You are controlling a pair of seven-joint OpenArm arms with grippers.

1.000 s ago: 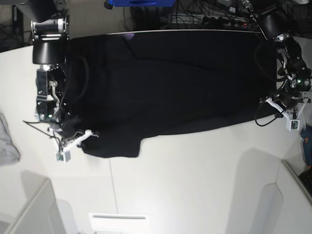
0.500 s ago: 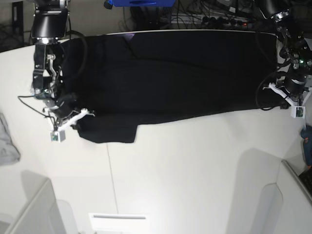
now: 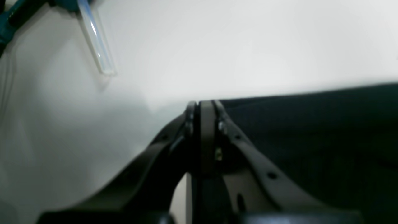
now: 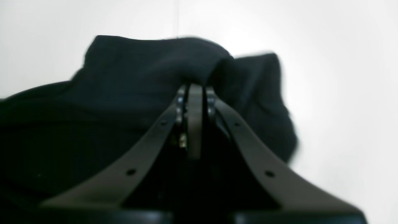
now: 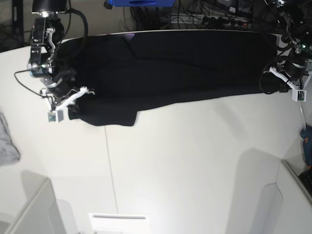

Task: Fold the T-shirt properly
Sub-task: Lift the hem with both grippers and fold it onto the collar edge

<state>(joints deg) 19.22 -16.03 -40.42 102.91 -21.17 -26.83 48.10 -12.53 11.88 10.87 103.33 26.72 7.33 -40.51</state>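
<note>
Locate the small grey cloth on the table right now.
In the base view the grey cloth lies at the far left edge of the white table, apart from the black T-shirt and below the right claw.

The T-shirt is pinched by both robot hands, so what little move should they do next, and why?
Probably carry the pinched edge a little further toward the table's far side. The left gripper and right gripper are each shut on the T-shirt, which lies stretched between them, its near edge folded over only partway.

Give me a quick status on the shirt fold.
Left gripper and right gripper both shut on the T-shirt. Shirt spread flat across the table. Nothing in the way.
</note>
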